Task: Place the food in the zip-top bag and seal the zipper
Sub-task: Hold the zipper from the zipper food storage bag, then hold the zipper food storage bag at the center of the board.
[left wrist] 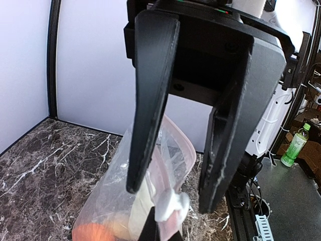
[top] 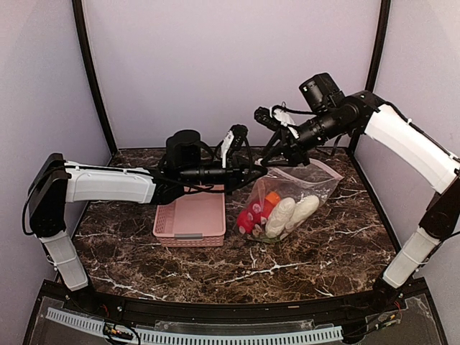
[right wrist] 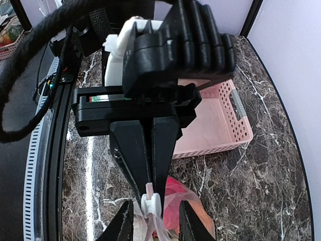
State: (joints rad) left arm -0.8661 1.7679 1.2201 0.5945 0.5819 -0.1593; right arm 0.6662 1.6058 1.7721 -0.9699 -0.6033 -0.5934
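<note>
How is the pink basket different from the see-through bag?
The pink basket is slotted and solid pink; the zip-top bag is clear and crinkly. No food shows in the basket, while the bag holds the food. The basket lies flat; the bag's mouth is pinched up by the left gripper. Both rest on the marble table.

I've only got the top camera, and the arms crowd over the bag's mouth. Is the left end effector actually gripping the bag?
Observer: Yes. In the right wrist view the left end effector is shut on the top edge of the zip-top bag.
Operator: And the right one?
Observer: The left wrist view shows the right end effector open, jaws apart on either side of the bag's mouth.
</note>
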